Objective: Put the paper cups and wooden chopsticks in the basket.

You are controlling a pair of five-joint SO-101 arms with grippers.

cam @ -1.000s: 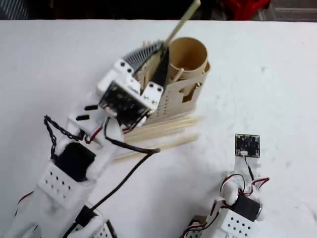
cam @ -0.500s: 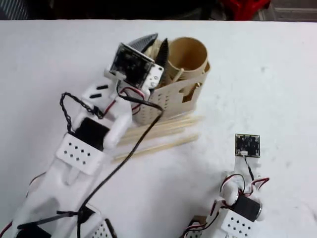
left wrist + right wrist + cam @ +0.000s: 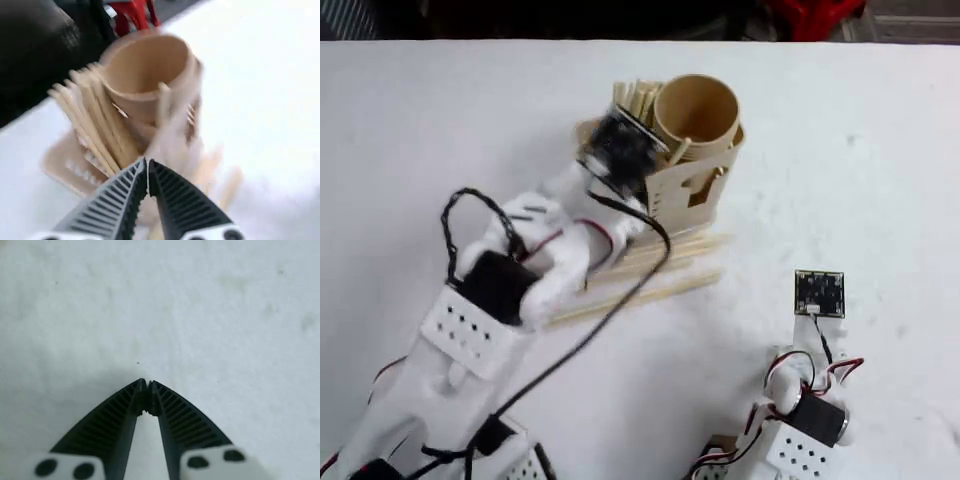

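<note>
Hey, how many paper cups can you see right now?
1. The paper cup sits in the basket beside the chopsticks; more may be nested under it.

High view overlooks the table [image 3: 850, 120]; left wrist view nears its basket [image 3: 682, 195].

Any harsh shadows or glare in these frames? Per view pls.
High view: table evenly lit, no hard shadow by the basket, room behind dark. Left wrist view: table glares bright past the paper cup, backdrop dark. Right wrist view: faint soft shadow beside the right gripper, no glare.
</note>
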